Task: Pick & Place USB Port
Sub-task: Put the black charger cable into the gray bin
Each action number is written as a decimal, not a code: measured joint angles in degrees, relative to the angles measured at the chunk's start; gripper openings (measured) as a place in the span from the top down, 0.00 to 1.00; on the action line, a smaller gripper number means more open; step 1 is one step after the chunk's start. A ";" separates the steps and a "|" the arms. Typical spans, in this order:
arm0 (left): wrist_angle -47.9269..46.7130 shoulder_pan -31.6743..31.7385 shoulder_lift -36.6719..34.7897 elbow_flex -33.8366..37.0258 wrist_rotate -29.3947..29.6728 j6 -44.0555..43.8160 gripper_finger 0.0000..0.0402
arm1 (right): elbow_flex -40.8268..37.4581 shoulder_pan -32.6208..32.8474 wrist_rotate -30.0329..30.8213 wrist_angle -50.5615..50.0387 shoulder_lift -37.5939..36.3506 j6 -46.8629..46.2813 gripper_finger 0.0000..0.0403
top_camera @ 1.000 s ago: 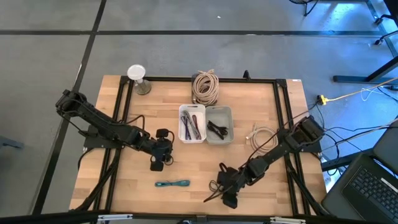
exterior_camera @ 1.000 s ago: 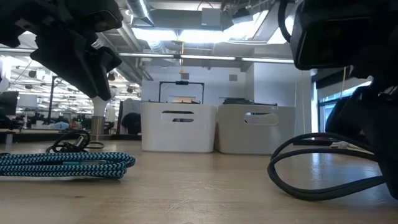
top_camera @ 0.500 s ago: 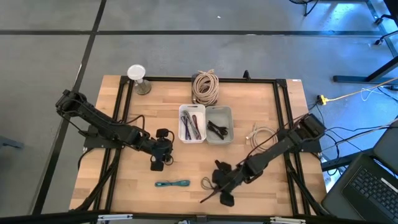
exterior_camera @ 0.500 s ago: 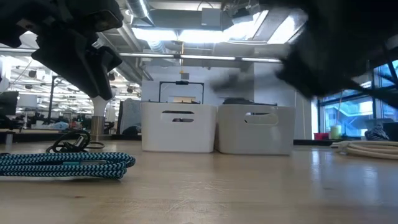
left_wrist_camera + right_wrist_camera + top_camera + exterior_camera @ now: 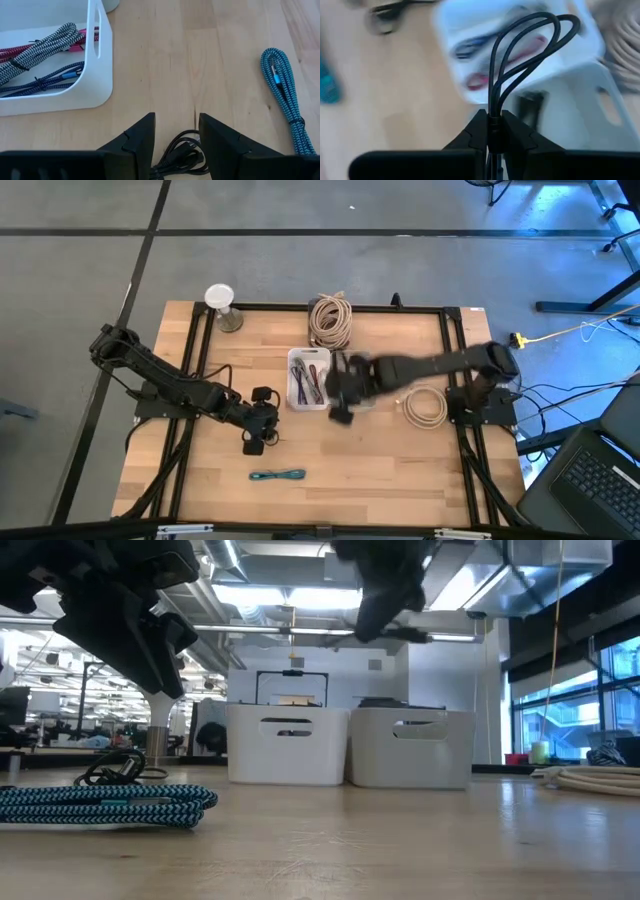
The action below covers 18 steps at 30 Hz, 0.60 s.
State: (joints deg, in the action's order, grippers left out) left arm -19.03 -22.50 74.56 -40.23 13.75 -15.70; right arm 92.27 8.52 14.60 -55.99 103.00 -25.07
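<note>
Wooden table (image 5: 400, 470), no legible writing; right gripper (image 5: 492, 131) pinches black cable (image 5: 520, 55), left gripper (image 5: 176, 137) spread.

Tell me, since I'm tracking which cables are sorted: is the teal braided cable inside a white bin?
No, the teal braided cable lies on the bare wooden table, apart from both white bins.

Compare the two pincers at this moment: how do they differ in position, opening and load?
The left pincer sits low over the table beside a small black cable, fingers apart, gripping nothing. The right pincer is raised near the two white bins, shut on a looped black cable. The left pincer faces the bin of coloured cables and the blue braided cable. Both are dark and two-fingered.
</note>
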 joint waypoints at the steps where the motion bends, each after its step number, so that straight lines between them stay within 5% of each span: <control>1: 0.00 -0.01 0.00 0.00 0.01 -0.02 0.64 | 0.50 -2.40 -1.67 -0.72 0.00 -0.13 0.92; 8: 0.00 -0.01 0.00 0.02 0.06 0.42 0.64 | 1.16 -15.33 -15.83 -3.29 -0.72 -3.21 0.92; 18: 2.54 0.04 0.00 0.02 3.94 -0.02 0.64 | 0.80 -21.70 -20.67 -1.78 -0.69 -5.94 0.92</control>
State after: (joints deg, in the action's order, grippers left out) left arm -16.48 -22.46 74.56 -40.21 17.69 -15.73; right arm 93.07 -13.18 -6.07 -57.77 102.31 -31.01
